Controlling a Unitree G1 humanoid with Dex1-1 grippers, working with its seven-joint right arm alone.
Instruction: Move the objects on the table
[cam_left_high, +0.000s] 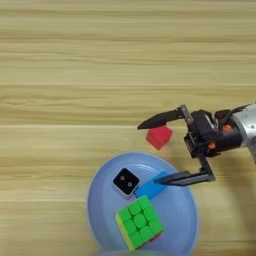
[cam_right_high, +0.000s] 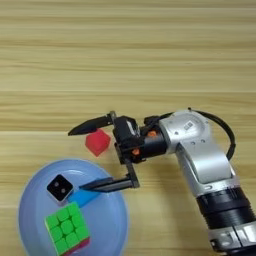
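Two black fingers of the right gripper (cam_right_high: 84, 159) stand spread wide apart, pinching nothing, both pointing toward the robot's left. The far finger runs along the bare table (cam_left_high: 75, 75) just beyond the red cube (cam_left_high: 159, 137), its tip reaching past the cube's far-left corner; whether it touches the cube cannot be told. The near finger lies lower, its tip over the right end of the blue block (cam_left_high: 152, 187) (contact or a small gap, the views do not settle it). So the red cube sits between the two fingers, closer to the far one, on the wood just outside the rim of the round pale-blue plate (cam_left_high: 177, 220).

The blue block lies flat on the plate, slanting from the near fingertip down toward the robot's left. Just left of that fingertip, and touching the block's left end, sits the white cube (cam_left_high: 125, 181) with its black face up, showing two pale dots. Nearer the robot than the fingertip, beside the block, the puzzle cube (cam_left_high: 140, 221) rests green side up on the plate. Behind the fingers, the silver forearm (cam_right_high: 200, 155) bends away toward the lower right.
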